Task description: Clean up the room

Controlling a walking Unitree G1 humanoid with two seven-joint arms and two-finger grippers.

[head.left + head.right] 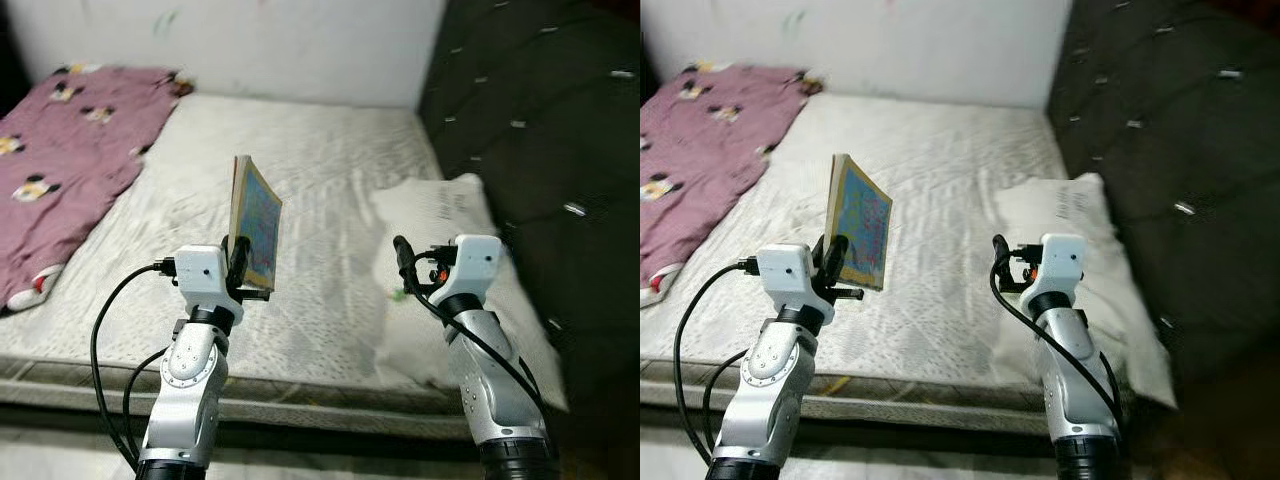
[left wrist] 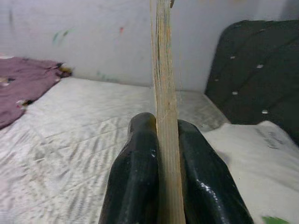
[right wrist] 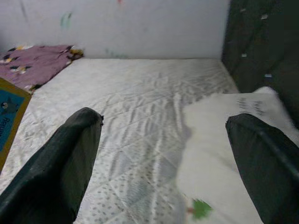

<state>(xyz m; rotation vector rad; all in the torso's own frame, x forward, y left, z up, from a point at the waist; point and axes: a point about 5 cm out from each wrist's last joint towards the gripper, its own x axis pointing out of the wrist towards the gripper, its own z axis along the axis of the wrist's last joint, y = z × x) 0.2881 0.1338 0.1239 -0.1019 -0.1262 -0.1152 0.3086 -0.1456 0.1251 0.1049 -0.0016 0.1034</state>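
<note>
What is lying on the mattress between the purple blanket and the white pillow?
Nothing: the head views show bare mattress between the purple blanket and the white pillow.

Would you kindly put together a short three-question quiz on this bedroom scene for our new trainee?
1. True or false: the left gripper holds the book upright above the mattress.
2. Which best describes the right gripper? A. shut on a pillow; B. jaws spread apart, holding nothing; C. shut on a cable.
3. Fill in: the purple blanket lies on the robot's ____ side of the mattress.

Key:
1. True; the jaws clamp the book's lower edge.
2. B; it hovers beside the white pillow without gripping it.
3. Left.
</note>
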